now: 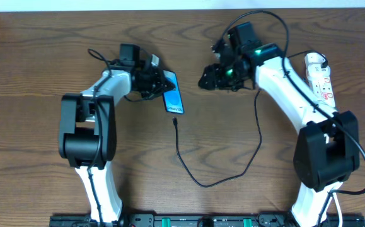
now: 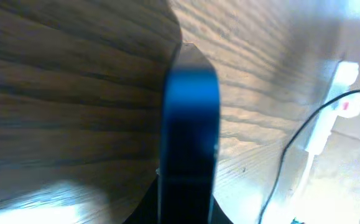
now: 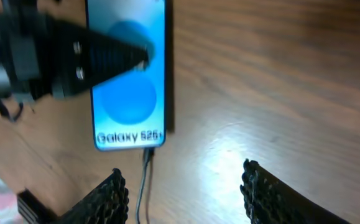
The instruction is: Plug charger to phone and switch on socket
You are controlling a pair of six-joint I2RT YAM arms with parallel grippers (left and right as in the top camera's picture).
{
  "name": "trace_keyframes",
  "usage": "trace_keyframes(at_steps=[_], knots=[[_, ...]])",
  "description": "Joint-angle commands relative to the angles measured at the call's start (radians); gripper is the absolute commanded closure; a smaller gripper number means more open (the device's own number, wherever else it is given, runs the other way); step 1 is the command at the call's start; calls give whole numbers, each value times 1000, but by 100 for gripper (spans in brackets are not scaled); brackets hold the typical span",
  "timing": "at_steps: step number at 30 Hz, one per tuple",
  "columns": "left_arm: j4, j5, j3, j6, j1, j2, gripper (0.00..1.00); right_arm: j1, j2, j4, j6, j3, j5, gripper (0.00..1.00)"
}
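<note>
Left gripper (image 1: 163,82): clamped on the upper end of the phone (image 1: 173,93), one finger (image 3: 114,56) lying across the lit screen. Right gripper (image 3: 183,177): fingers spread wide, holding nothing, hovering at the phone's 3 o'clock in the overhead view. Charger (image 3: 144,174) tip lies just short of the phone's 6 o'clock edge; it is not seated. Its cable loops over the table (image 1: 31,63) toward the socket (image 1: 321,79) at far 3 o'clock.

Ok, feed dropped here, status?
Left tool shut on phone. Right tool open, empty. Charger tip just short of phone's port. Nothing blocking.
</note>
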Motion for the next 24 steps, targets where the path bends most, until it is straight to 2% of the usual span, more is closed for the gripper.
trace_keyframes(at_steps=[1, 10, 16, 24], knots=[[-2, 132, 50, -9, 74, -5, 93, 66, -2, -12, -21, 12, 41, 42], [7, 379, 66, -30, 281, -156, 93, 251, 29, -33, 71, 11, 150, 45], [9, 412, 66, -115, 442, -239, 93, 341, 118, -35, 148, 11, 179, 49], [2, 458, 66, -114, 496, -240, 93, 363, 186, -37, 230, 11, 193, 52]])
